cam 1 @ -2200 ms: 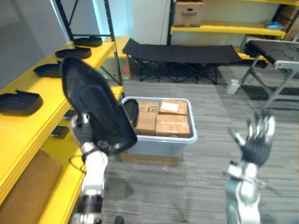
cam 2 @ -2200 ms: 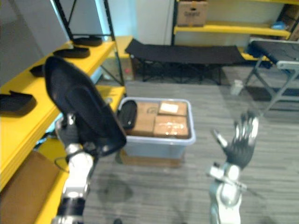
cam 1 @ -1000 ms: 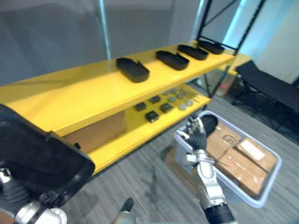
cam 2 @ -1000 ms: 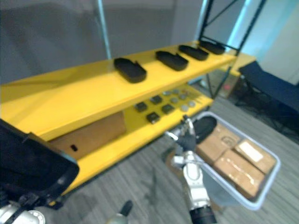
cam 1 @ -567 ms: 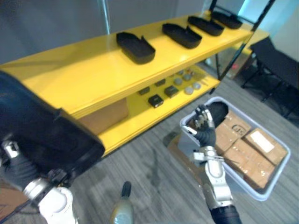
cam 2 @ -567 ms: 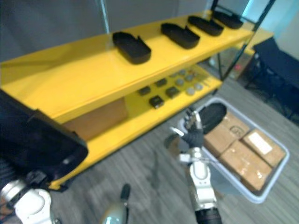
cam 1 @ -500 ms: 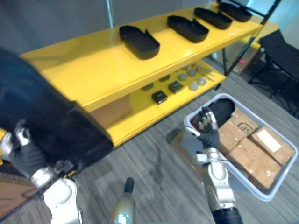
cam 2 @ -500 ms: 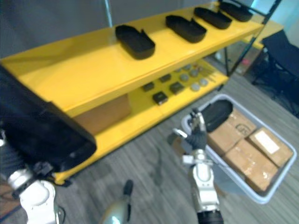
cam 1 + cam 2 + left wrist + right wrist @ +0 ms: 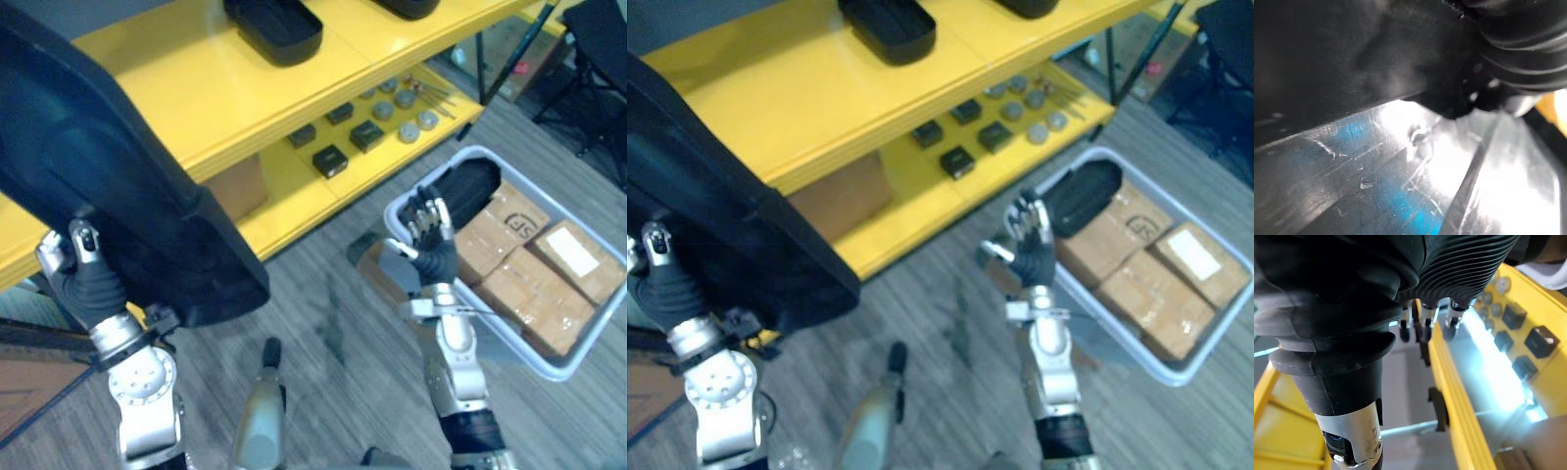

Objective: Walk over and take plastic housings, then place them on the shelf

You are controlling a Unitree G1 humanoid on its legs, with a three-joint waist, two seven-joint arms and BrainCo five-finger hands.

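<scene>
Found plastic housing (image 9: 108, 166) raised at 9 o'clock, left hand (image 9: 91, 289) clamped on its lower edge, thumb showing, upper part overlapping the front edge of the yellow shelf (image 9: 216, 88). Noted bare shelf top up to a second housing (image 9: 274, 22) at 12 o'clock, and open floor (image 9: 328, 294) between shelf edge and grey bin (image 9: 453, 155) at 3 o'clock. Logged right hand (image 9: 431, 257) by the bin's near rim, fingers curled, empty; in the bin, cardboard boxes (image 9: 549, 284) and another black housing (image 9: 475, 186).
</scene>
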